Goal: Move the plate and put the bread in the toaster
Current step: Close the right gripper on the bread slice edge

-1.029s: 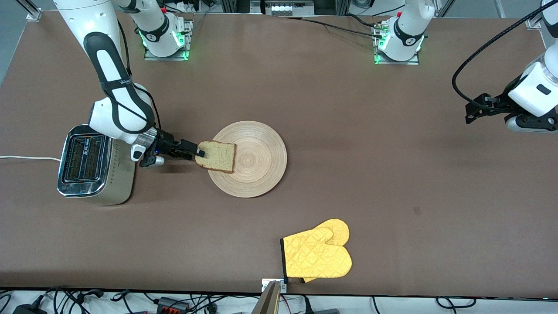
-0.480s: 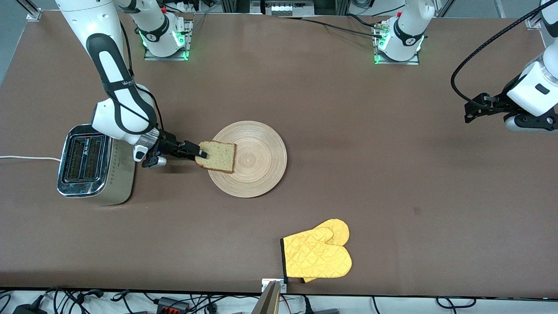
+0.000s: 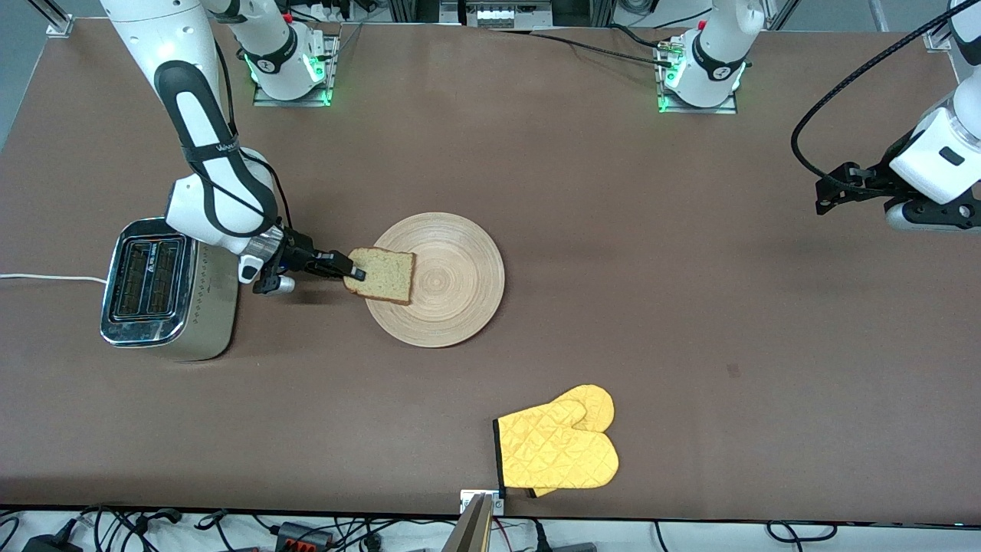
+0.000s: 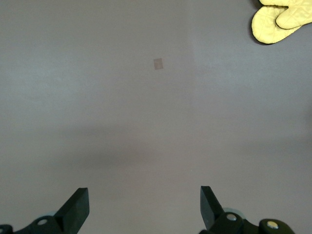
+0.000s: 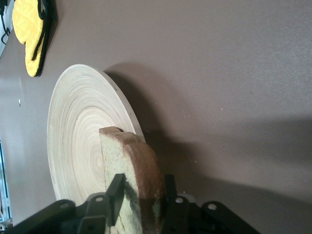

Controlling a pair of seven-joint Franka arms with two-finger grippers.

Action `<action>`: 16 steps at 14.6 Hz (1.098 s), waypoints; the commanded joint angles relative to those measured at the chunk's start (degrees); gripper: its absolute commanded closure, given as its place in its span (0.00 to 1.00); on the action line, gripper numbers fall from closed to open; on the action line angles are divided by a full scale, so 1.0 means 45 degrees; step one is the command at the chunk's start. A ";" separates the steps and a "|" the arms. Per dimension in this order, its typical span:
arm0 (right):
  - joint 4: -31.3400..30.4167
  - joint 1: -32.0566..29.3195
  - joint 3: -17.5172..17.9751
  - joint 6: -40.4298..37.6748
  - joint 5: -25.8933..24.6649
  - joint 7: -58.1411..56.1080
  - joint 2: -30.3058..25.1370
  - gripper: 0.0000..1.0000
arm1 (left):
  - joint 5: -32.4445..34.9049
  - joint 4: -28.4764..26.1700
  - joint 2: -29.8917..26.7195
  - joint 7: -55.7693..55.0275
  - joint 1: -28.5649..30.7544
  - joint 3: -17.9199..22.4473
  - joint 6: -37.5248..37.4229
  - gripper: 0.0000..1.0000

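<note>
The round, light tan wooden plate (image 3: pixel 437 280) with ring grain lies flat on the brown bench (image 3: pixel 613 230), and everything here is placed from it. On the part of the plate toward the right arm's end of the bench rests the squarish slice of pale speckled bread (image 3: pixel 381 274) with a dark brown crust, one edge reaching past the rim. The right gripper (image 3: pixel 354 271) is at that overhanging edge; in the right wrist view its black fingers (image 5: pixel 115 191) sit one on each face of the slice, closed in against the bread (image 5: pixel 131 180) at its crust. The plate (image 5: pixel 78 141) shows past the slice there.

The boxy two-slot toaster (image 3: pixel 157 287) with a shiny chrome top and beige-silver sides stands well apart from the plate toward the right arm's end, a white cord (image 3: pixel 46 278) trailing from it. A pair of yellow quilted oven mitts (image 3: pixel 558 448) lies nearer to the front camera than the plate.

The left gripper (image 3: pixel 821 198) waits above bare bench, well apart from the plate toward the left arm's end; its fingers (image 4: pixel 78 208) are spread wide and hold nothing. The mitts (image 4: pixel 282 19) show in its wrist view.
</note>
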 commanded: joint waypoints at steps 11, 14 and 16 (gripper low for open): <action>0.0422 0.0146 -0.0101 0.0103 0.0424 0.1974 -0.0732 1.00 | -0.0151 -0.0116 -0.0248 -0.0090 0.0047 -0.0042 -0.0193 0.00; 0.0559 0.0146 -0.0140 0.0103 0.0171 0.2367 -0.0772 1.00 | -0.0151 -0.0116 -0.0248 -0.0070 0.0047 -0.0022 -0.0252 0.00; 0.0832 0.0107 -0.0160 0.0083 -0.0802 0.2658 -0.0772 1.00 | -0.0151 -0.0116 -0.0248 -0.0070 0.0047 -0.0022 -0.0252 0.00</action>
